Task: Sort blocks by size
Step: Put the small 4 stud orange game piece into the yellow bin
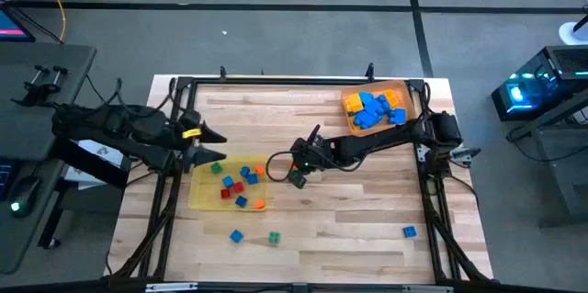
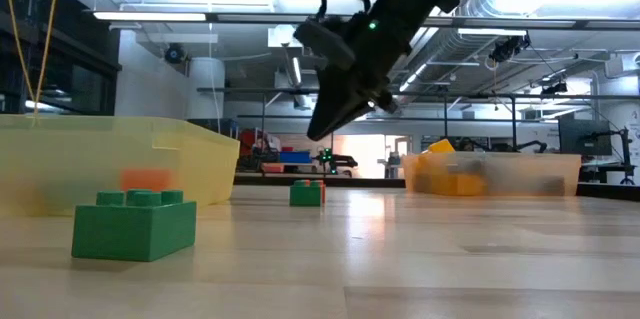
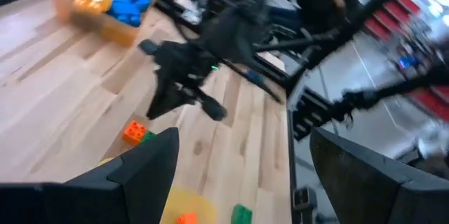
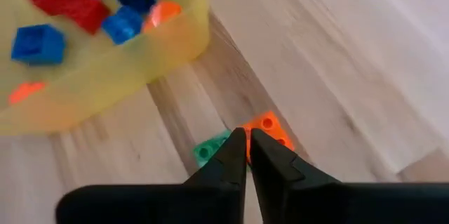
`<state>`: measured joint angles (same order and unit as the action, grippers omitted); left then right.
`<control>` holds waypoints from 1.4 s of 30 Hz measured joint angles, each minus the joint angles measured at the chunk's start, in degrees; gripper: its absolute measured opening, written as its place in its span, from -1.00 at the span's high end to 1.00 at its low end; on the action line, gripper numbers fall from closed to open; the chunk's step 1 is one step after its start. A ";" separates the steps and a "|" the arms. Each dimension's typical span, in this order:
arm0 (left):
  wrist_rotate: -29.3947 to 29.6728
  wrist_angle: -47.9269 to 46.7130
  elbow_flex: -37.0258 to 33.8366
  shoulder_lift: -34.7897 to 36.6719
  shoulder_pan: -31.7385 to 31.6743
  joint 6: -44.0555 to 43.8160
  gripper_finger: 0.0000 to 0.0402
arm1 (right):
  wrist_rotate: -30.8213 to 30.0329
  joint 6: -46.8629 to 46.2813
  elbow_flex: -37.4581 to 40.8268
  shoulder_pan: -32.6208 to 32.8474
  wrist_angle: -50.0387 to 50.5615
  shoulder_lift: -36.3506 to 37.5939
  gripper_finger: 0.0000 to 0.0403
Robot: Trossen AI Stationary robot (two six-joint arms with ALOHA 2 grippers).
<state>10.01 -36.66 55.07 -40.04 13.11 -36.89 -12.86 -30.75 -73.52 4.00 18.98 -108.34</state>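
Right pincer (image 4: 247, 147) clenched empty above orange block (image 4: 269, 131) | left pincer (image 1: 213, 146) released over yellow tray (image 1: 197, 197)

no readable text, labels or numbers anywhere

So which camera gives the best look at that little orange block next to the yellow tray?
The right wrist view: the orange block sits just past the shut right gripper, beside a green block. The left wrist view shows it blurred; the high view shows a speck; the low view doesn't clearly show it.
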 joint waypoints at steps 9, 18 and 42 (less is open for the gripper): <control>0.04 -0.81 0.00 6.75 0.52 5.61 -0.53 | 5.42 -13.42 -1.18 -2.26 -0.67 -4.57 0.99; 4.76 -0.75 0.00 7.11 0.50 5.34 -0.53 | 6.85 -14.34 -1.14 -2.61 -0.14 -6.12 1.00; 8.04 -0.02 -0.02 2.26 0.48 2.93 -0.53 | 13.41 6.70 -1.18 -8.29 1.60 3.99 0.67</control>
<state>18.05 -36.68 55.05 -37.78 13.58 -33.95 0.54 -24.05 -74.70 -4.29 20.57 -104.35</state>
